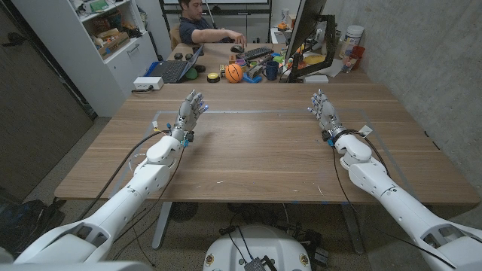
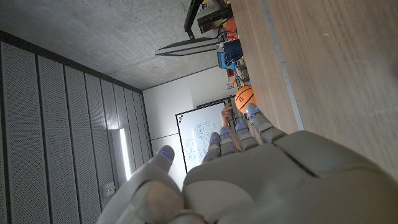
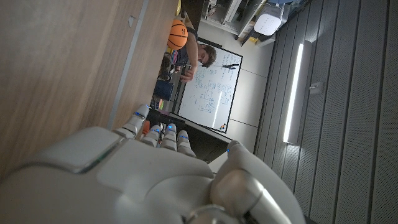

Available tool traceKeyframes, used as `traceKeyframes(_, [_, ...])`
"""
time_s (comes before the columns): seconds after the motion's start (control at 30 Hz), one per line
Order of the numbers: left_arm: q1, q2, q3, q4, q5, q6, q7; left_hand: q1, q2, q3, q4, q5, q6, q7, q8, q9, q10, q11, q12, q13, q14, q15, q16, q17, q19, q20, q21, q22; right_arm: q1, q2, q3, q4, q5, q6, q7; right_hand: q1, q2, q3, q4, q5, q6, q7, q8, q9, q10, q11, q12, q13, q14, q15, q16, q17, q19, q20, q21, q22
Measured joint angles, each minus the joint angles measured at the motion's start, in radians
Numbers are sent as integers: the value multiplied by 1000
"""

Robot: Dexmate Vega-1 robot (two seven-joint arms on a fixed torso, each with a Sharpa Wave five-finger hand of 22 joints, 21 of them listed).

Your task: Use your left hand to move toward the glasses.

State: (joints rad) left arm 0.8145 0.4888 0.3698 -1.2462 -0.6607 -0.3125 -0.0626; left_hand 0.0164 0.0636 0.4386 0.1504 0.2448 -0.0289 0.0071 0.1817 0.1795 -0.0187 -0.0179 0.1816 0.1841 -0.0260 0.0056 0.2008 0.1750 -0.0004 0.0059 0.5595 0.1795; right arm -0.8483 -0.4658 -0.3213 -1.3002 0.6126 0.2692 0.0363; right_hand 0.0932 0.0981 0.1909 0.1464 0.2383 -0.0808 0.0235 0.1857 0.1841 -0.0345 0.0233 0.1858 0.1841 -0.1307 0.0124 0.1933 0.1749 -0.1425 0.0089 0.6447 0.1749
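Note:
My left hand [image 1: 190, 110] is held up over the far left part of the wooden table [image 1: 256, 154], fingers spread and pointing away from me, holding nothing. My right hand [image 1: 323, 110] mirrors it on the far right side, also with its fingers apart and nothing in them. The left wrist view looks along the palm of the left hand [image 2: 273, 180] beside the table's wood. In the right wrist view the palm of the right hand [image 3: 143, 180] lies next to the wood in the same way.
Thin tape lines [image 1: 226, 112] mark a rectangle on the table. Behind its far edge stands a cluttered desk with a laptop [image 1: 172, 69], a basketball [image 1: 234, 71], a keyboard and a monitor [image 1: 305, 30]. A person [image 1: 199, 26] sits there. A white shelf [image 1: 113, 38] stands at far left.

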Motion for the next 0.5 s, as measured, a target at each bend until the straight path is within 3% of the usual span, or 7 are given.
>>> traceKeyframes(0.5, [-2,-5,-6,10,5,-27,-9,0,0,0,0,0,-4,-4,0,0,0,0,0,0,0,0,0,0,5,5,0,0,-34,119,151,-14,-145,-63,86,2,2,0,0,0,0,0,0,0,0,0,0,0,0,0,0,0,0,0,0,0])
